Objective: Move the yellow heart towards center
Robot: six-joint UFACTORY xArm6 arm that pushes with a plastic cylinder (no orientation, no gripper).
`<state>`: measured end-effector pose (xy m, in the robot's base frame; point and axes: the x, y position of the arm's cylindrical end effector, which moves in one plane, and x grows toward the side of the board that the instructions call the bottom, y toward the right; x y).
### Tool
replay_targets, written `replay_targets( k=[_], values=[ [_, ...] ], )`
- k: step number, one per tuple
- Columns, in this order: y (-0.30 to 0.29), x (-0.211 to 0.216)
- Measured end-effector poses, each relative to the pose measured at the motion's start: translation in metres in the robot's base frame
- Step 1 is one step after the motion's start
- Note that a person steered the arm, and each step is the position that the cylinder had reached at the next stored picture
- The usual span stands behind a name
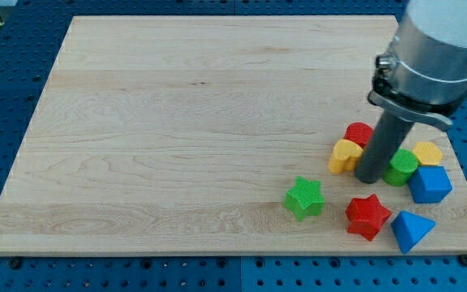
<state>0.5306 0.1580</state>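
Camera view showed the wooden board (177, 122) with all the blocks crowded toward the view's lower right, and the middle of the board bare. My tip (369, 178) had no jaws to spread or press together; it was a plain dark rod, its lower end resting on the board.

Just to the view's left of my tip, touching it or very nearly, lay the yellow heart (345, 154). Just above and slightly left of my tip sat a red block (358, 133), partly hidden by the rod, so its shape could not be told. To the view's right of my tip stood the green cylinder (400, 166), close against the rod, with a second yellow block (428, 152) beyond it and the blue block (430, 184) below that one. Below my tip lay the red star (367, 216); further right of that, the blue triangular block (413, 230); and to the lower left of my tip, well clear, the green star (304, 198).

As far as could be judged, little of the task was done: the yellow heart was far from the centre, among its neighbours. My tip stood on the heart's right side, a fair place to push from. What remained was nearly the whole journey leftward and upward across the board.
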Motion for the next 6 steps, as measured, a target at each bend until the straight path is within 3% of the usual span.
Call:
replay_targets(
  k=[4, 6],
  values=[
    [-0.079, -0.060],
    [-0.095, -0.037]
  ],
)
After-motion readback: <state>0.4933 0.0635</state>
